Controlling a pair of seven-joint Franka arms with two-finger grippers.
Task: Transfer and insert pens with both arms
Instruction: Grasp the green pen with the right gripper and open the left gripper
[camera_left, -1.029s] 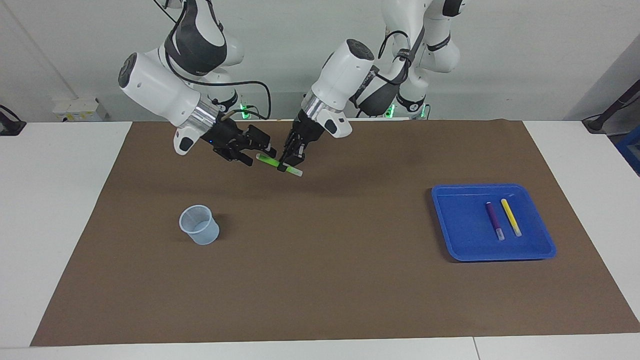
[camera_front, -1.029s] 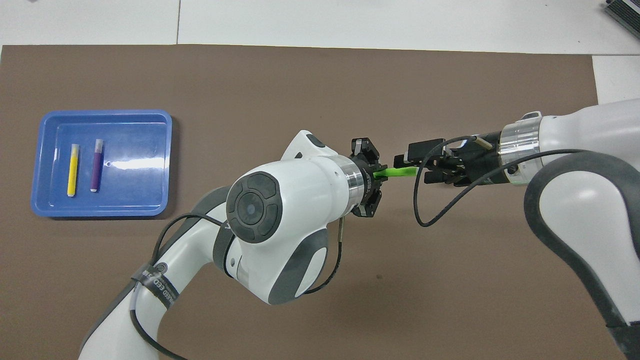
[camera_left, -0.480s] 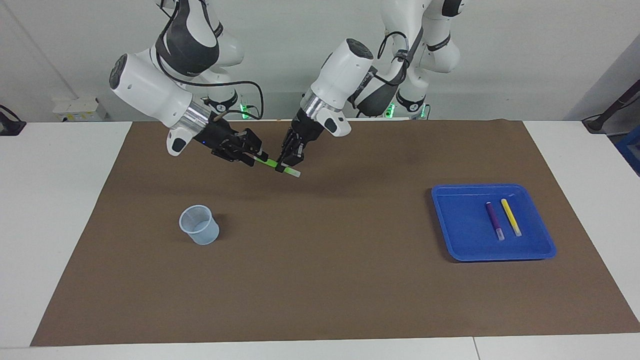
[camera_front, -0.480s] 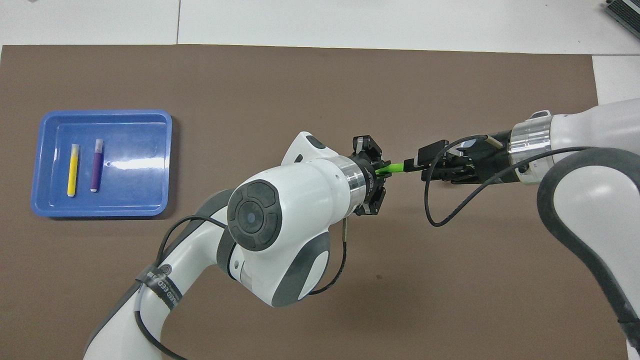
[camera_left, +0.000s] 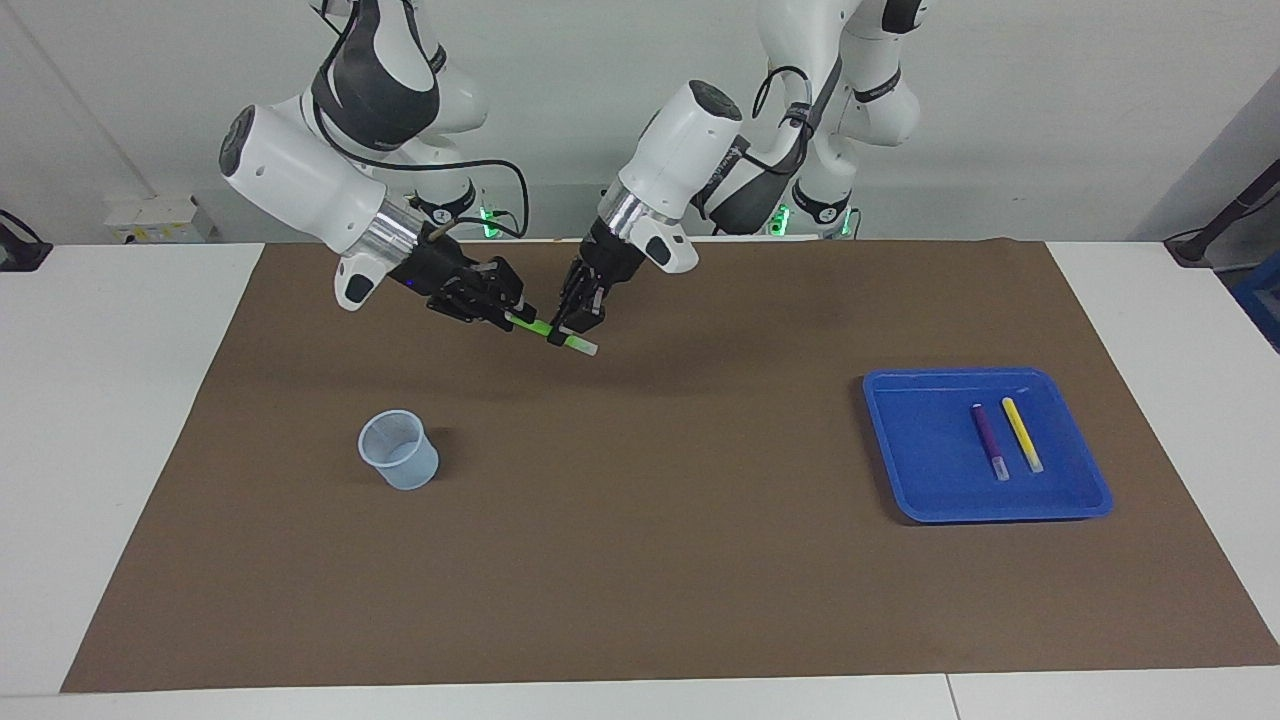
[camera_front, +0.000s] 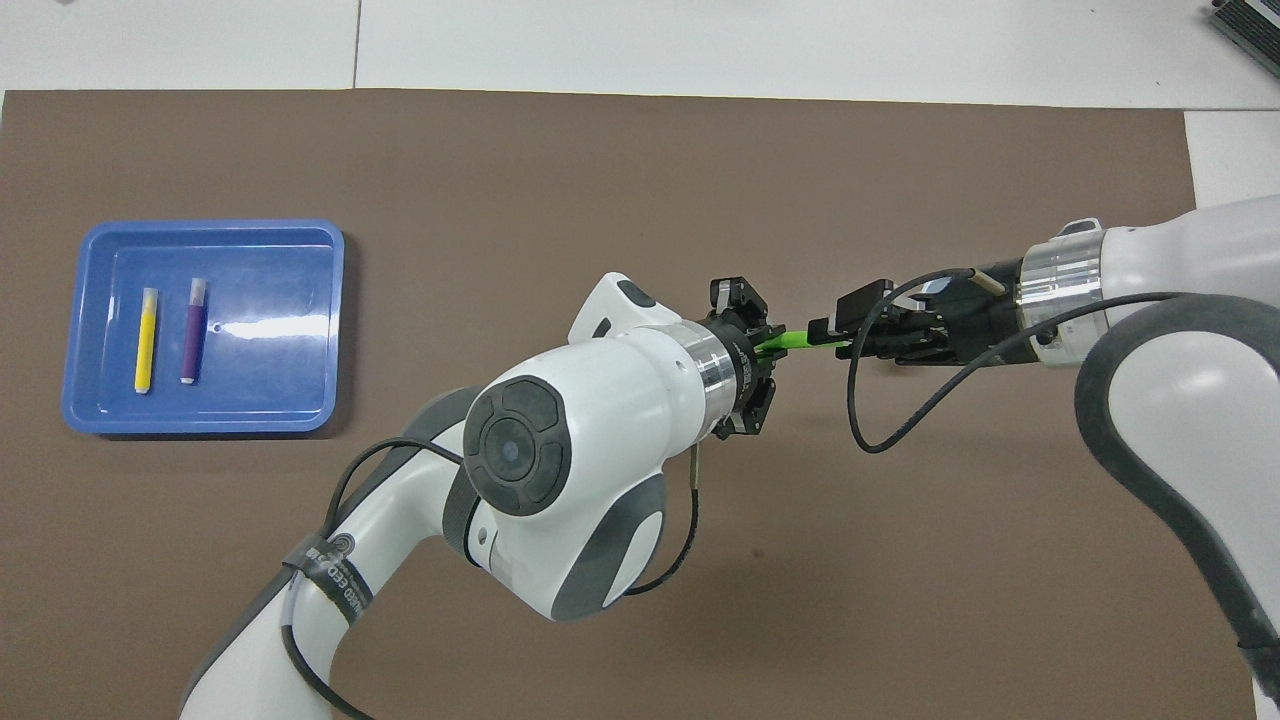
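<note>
Left gripper (camera_left: 566, 333) grasps the green pen (camera_left: 540, 328) above the brown mat (camera_left: 640, 560); right gripper (camera_left: 512, 314), at its 9 o'clock, is closing on the pen's other end.

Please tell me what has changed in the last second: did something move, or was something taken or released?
The right pincer is closing on the free end of the green pen, which the left pincer keeps shut on in the air over the brown mat; both arms have shifted slightly. The cup, the blue tray, the purple pen and the yellow pen have not moved.
</note>
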